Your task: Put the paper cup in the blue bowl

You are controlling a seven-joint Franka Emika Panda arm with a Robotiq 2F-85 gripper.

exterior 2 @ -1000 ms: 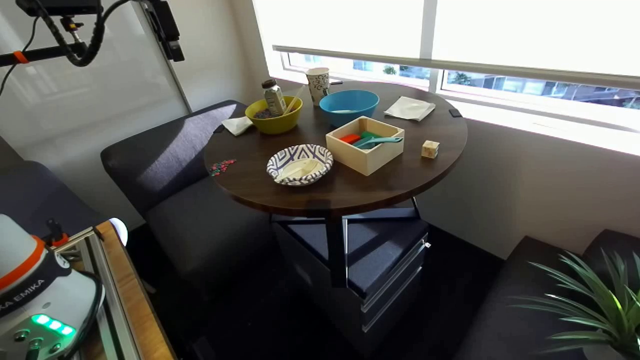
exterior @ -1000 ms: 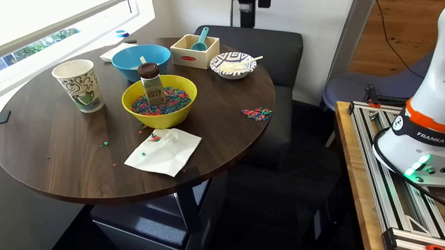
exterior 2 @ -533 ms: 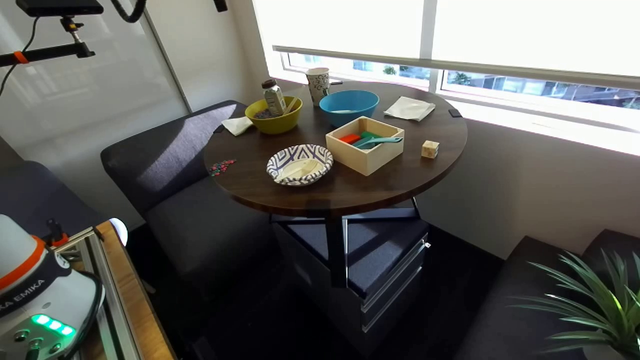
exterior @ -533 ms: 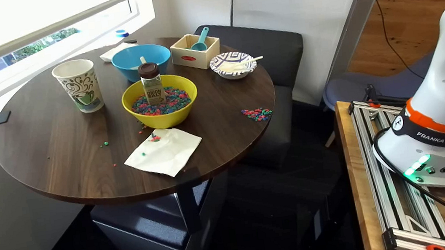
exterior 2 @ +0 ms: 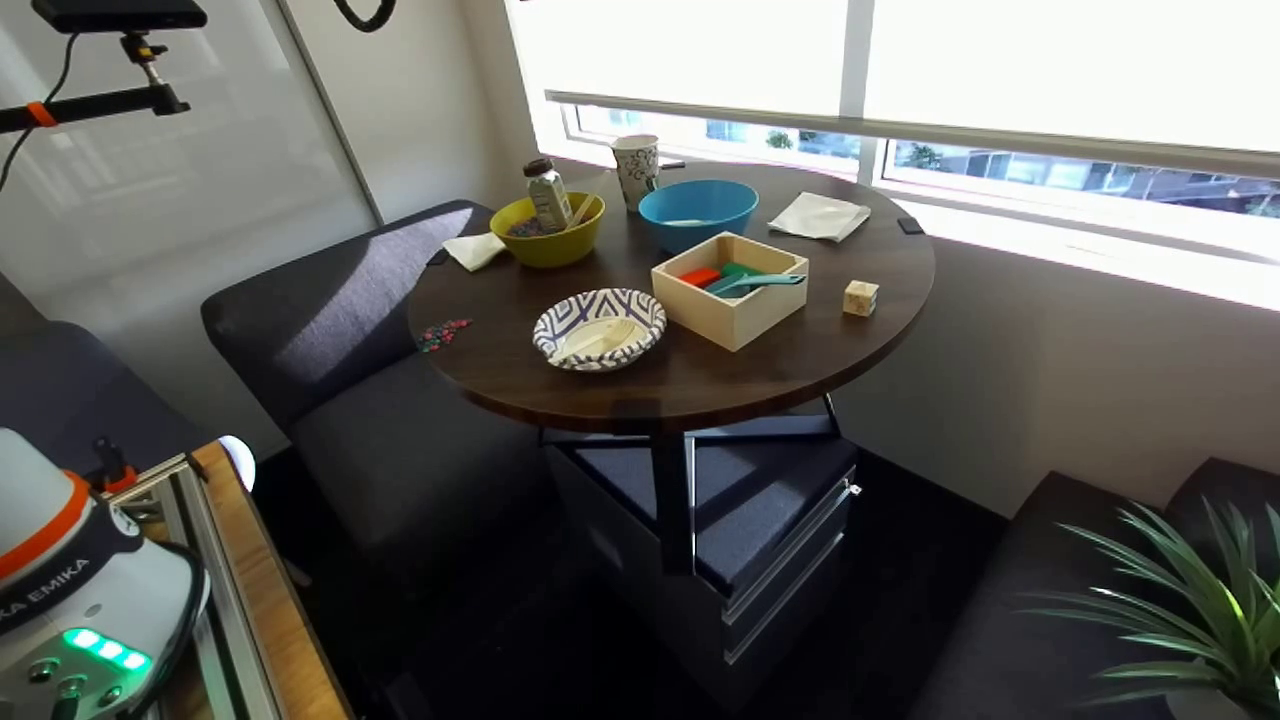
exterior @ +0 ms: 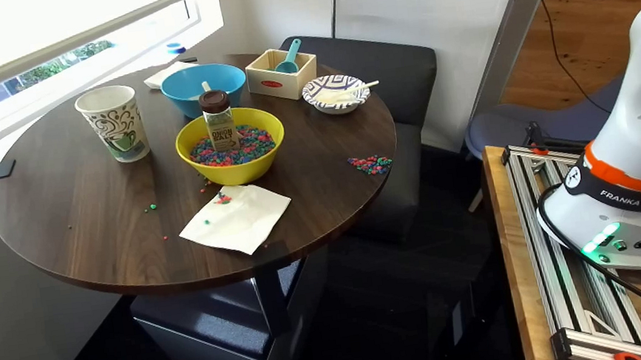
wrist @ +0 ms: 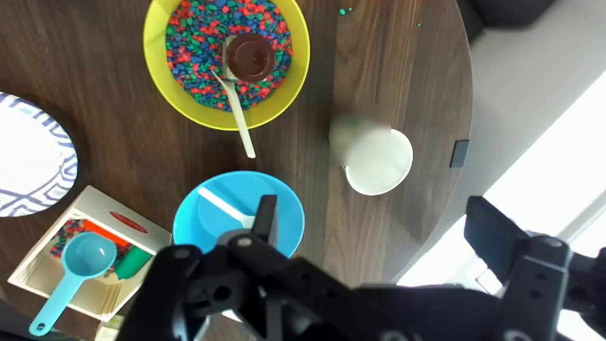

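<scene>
– where is the paper cup [exterior: 117, 128]?

– upright on a round wooden table [exterior: 88, 233], near the blue bowl [exterior 2: 665, 235] but apart from it, table showing between them in the wrist view

– and the gripper [wrist: 371, 208]?

– pictured above the table, fingers spread wide, holding nothing

– so how much is done?

– by the look of it, no more than an approach; neither grasp nor placement is made yet

– what is left?

– nearly all, it seems: close on the cup, lift, carry it across and lower it into the bowl, where a white utensil [wrist: 221, 203] lies
</scene>
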